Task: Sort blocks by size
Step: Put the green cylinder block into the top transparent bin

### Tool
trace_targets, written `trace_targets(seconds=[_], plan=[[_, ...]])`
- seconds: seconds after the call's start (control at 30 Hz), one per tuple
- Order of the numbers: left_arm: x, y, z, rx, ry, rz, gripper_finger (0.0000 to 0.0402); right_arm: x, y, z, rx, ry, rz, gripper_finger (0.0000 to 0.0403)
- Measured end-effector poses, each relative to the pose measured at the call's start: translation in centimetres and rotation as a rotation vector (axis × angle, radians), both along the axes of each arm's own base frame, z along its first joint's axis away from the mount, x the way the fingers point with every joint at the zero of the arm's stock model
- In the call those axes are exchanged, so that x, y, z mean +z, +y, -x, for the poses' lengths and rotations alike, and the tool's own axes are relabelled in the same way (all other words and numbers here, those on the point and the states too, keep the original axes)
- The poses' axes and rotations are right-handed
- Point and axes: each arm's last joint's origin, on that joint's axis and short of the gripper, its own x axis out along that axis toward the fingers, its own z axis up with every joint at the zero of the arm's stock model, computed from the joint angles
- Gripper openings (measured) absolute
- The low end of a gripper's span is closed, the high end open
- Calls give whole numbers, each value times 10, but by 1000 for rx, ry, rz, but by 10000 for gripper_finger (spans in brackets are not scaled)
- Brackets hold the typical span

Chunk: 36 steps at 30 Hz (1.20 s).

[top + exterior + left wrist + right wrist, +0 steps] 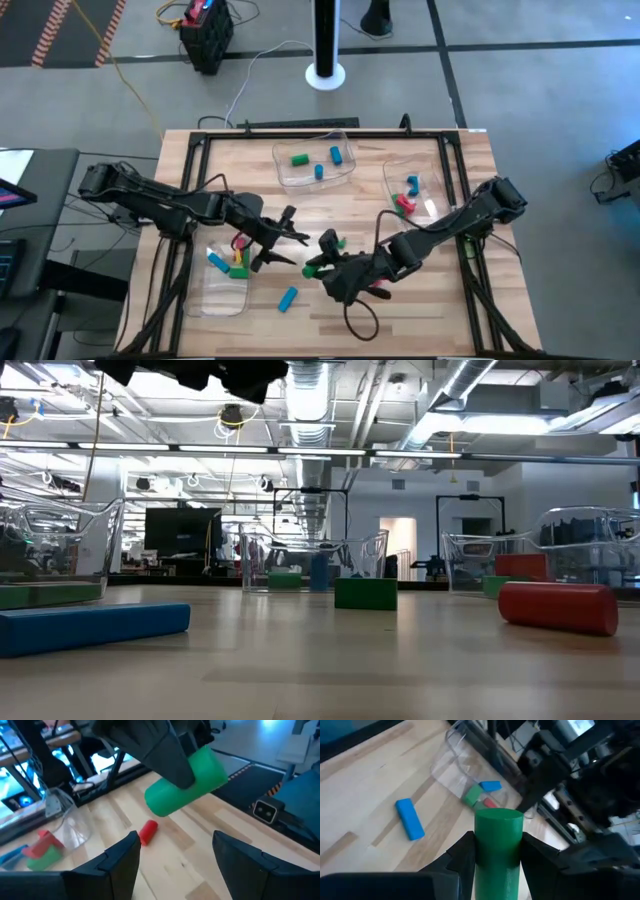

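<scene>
- Blocks (318, 170) partly sorted into trays (345, 178); blue bar (288, 298) loose on worktop (440, 310).
- Low: red cylinder (557, 607), green block (365, 593) unsorted.
- Left tool (175, 852) spread, empty.
- Right tool (497, 852) clamps green cylinder (498, 845) aloft mid-worktop.

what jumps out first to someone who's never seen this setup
The right gripper at the table's centre, clamped on a green cylinder block, with the open left gripper facing it closely, as if for a handover. Next come three clear plastic trays on the wooden table, each holding a few coloured blocks. A blue bar block lies loose near the front edge.
</scene>
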Motion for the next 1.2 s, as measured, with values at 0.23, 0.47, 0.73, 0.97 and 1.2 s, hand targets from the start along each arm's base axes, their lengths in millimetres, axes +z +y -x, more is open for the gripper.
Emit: trace_targets(seconds=[0.23,0.47,0.73,0.97,1.2], plan=[[3,0,-1,58,-43,-34,240,13,-17,3,-87,-6,-147,162],[3,-4,-1,234,-81,-193,240,7,-38,0,-221,54,-265,162],[3,-11,1,320,-108,-374,240,2,-63,-4,-353,101,-395,162],[1,-16,3,355,-104,-499,240,1,-77,-8,-381,126,-502,162],[1,-22,5,305,-124,-585,240,0,-86,-11,-367,157,-579,162]])
